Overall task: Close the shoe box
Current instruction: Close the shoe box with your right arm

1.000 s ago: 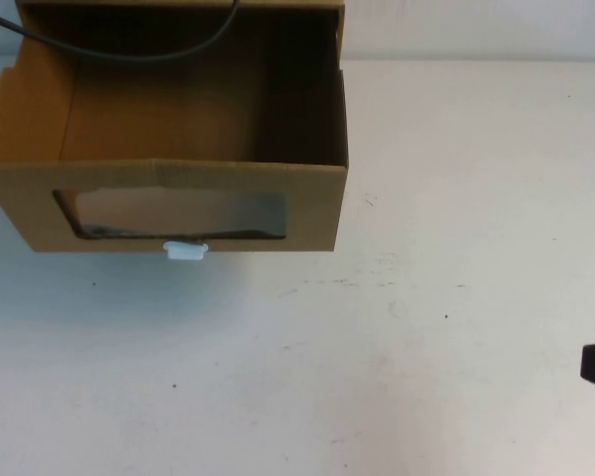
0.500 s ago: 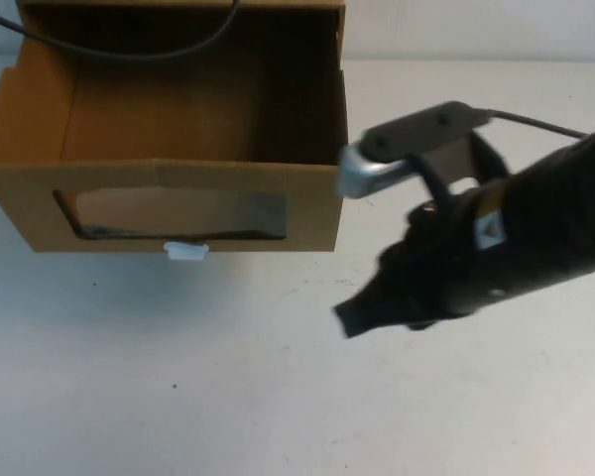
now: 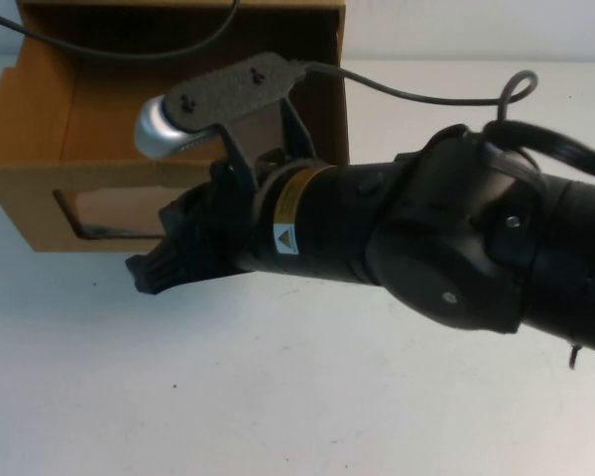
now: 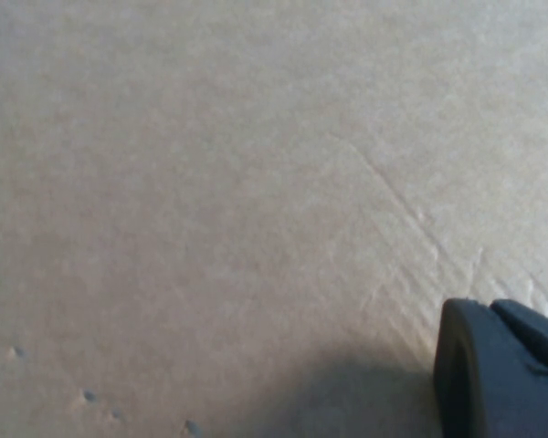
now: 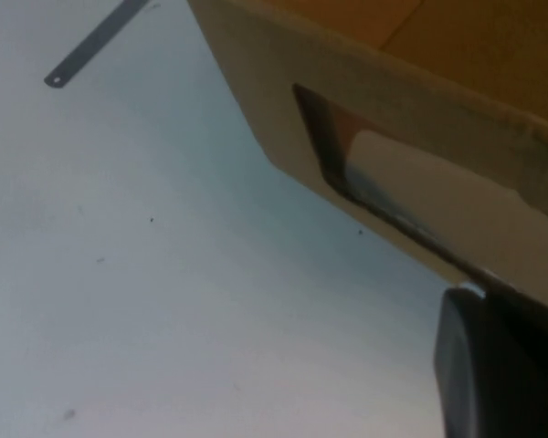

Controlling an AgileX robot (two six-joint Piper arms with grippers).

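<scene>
Now the right gripper [image 3: 154,270] sits just before the shoe box [image 3: 40,159] front, near its window [image 5: 411,196]; its finger state can't be told. Left gripper [image 4: 502,370] hangs close to the box's cardboard, state unclear

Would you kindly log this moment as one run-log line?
shoe box: drawer pulled out | right gripper: at box front, below window | left gripper: close to box's cardboard

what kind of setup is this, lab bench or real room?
Likely a lab test bench: a plain white table holding a brown shoe box and a dark flat strip, with loose cable trailing. The right gripper is at the box front; the left gripper hangs close to the box's cardboard.
</scene>
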